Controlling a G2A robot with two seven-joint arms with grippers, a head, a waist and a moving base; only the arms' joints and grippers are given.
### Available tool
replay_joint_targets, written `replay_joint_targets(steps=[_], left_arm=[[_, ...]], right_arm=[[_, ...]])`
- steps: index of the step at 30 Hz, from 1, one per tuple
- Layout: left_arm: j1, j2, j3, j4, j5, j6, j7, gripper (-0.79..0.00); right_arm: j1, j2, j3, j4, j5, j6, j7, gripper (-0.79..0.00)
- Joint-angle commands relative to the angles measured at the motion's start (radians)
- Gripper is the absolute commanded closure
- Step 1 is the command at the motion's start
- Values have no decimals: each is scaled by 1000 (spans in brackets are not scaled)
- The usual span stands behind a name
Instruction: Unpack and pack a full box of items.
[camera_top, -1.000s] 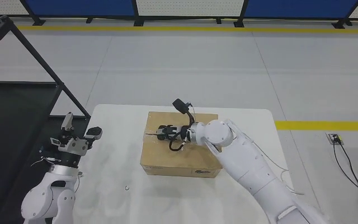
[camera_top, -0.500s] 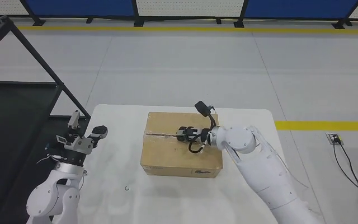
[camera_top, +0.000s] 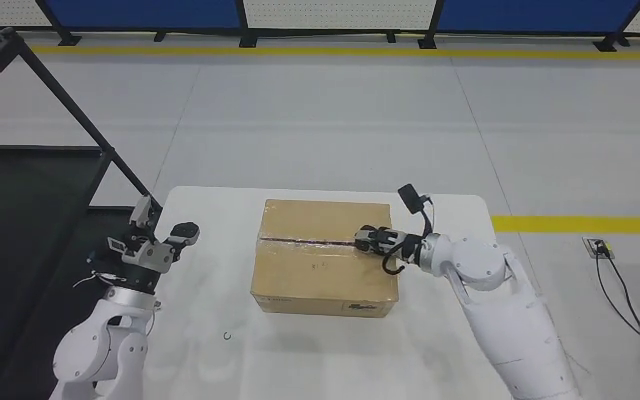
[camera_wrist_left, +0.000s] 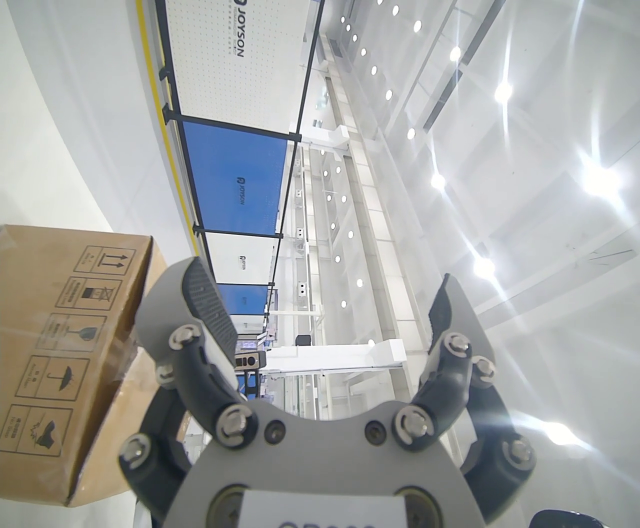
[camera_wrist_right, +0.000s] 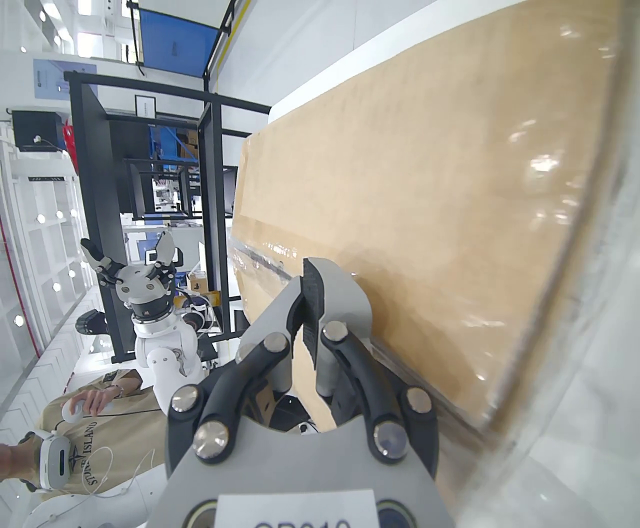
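The box stands mid-table with the right gripper at its top seam; a broad strip of table separates it from the left gripper.

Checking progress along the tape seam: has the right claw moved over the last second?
Yes. The right claw slid along the seam on the box, from the end nearer the left arm to the end by the right arm.

Box on table; right claw over its right end, left claw well left.
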Motion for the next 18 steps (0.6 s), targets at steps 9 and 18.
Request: replay_joint_targets(steps=[9, 18], left_arm=[[-9, 2, 16, 0, 7, 7, 10, -785], [-22, 3, 36, 5, 15, 10, 19, -785]], right_arm=[[-87, 34, 131, -36, 42, -16, 1, 0], [-156, 57, 198, -81, 65, -25, 9, 0]])
